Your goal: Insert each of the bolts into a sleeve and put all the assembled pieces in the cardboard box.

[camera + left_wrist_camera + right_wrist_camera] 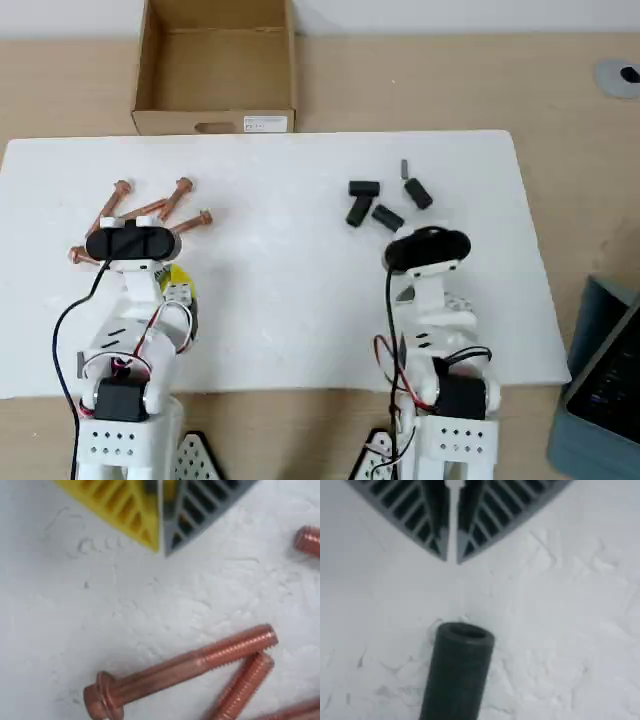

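**STEP IN HAND: PICK-UP, NO PIECE ASSEMBLED YET**

**Status.** The bolts (150, 210) lie fanned out on the white mat (280, 320), touching or crossing one another, in front of the left arm. The sleeves (385, 205) lie in a loose group on the mat in front of the right arm, well apart from the bolts. The cardboard box (190, 122) stands on the table beyond the far edge of the mat, nearer the bolt side, and its floor shows bare cardboard. Judged from this layout, the task is at its start: no bolt sits in a sleeve.

**Left gripper.** The left gripper (161, 547) hangs just above the mat with its yellow and grey jaws brought together at the tips. It holds nothing. One bolt (185, 670) lies near it, its thread touching a second bolt (240, 687).

**Right gripper.** The right gripper (451, 555) has its jaws drawn in to a thin slit (effectively closed). It holds nothing. One sleeve (457, 672) lies on its side near the tips, open bore facing them.

**Next move (estimated).**
1. Open each gripper wide enough to span its part.
2. Take the bolt by the shank, leaving the thread free and clear of its neighbour.
3. Grip the sleeve across its body, leaving the bore unobstructed.
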